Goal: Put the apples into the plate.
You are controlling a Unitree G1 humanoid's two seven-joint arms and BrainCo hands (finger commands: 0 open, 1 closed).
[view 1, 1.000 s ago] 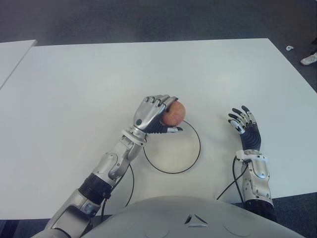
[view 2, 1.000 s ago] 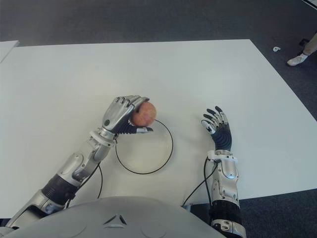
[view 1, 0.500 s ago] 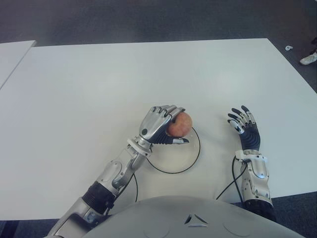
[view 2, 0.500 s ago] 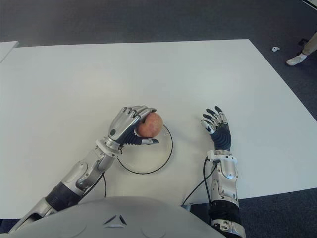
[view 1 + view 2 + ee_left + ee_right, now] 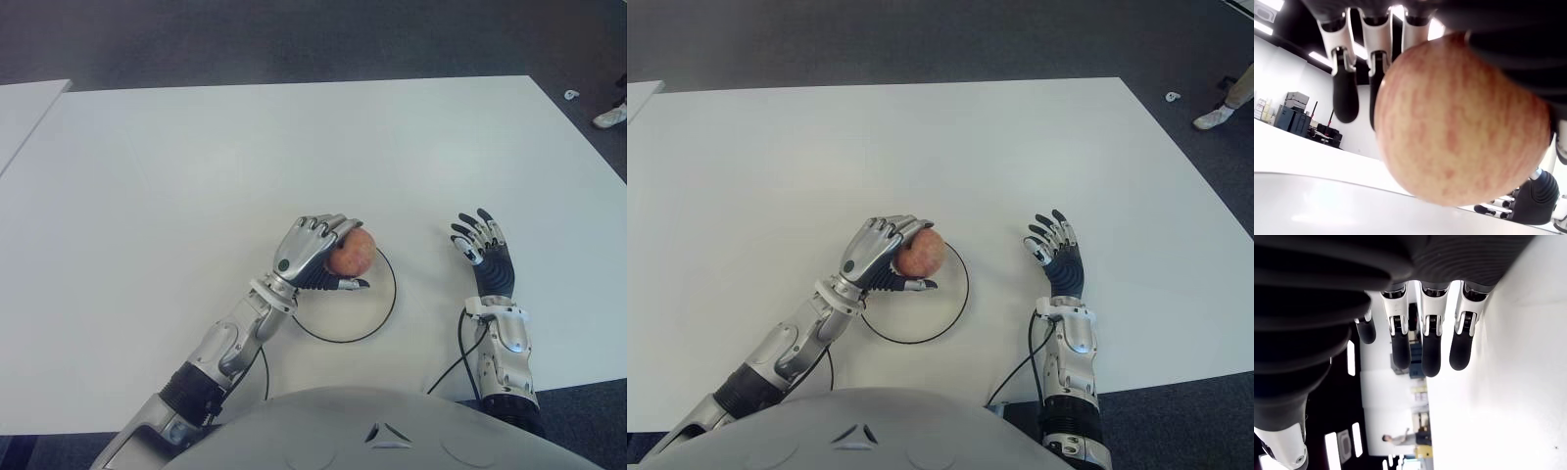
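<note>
A red-yellow apple (image 5: 351, 255) is held in my left hand (image 5: 315, 255), whose fingers curl over its top while the thumb sits under it. Hand and apple hang over the far left rim of the plate (image 5: 377, 328), a flat white disc with a thin black edge on the white table (image 5: 196, 166). In the left wrist view the apple (image 5: 1459, 122) fills the palm, a little above the plate's surface. My right hand (image 5: 480, 245) is idle to the right of the plate, fingers spread, holding nothing.
Black cables (image 5: 458, 352) run from both forearms down to the table's near edge. A second white table (image 5: 20, 108) adjoins at the far left. A person's shoe (image 5: 609, 116) shows on the dark floor at the far right.
My left hand has carried the apple nearer and slightly right, from beyond the plate's far rim to over its rim, then eased a little back. The right hand stayed still.
</note>
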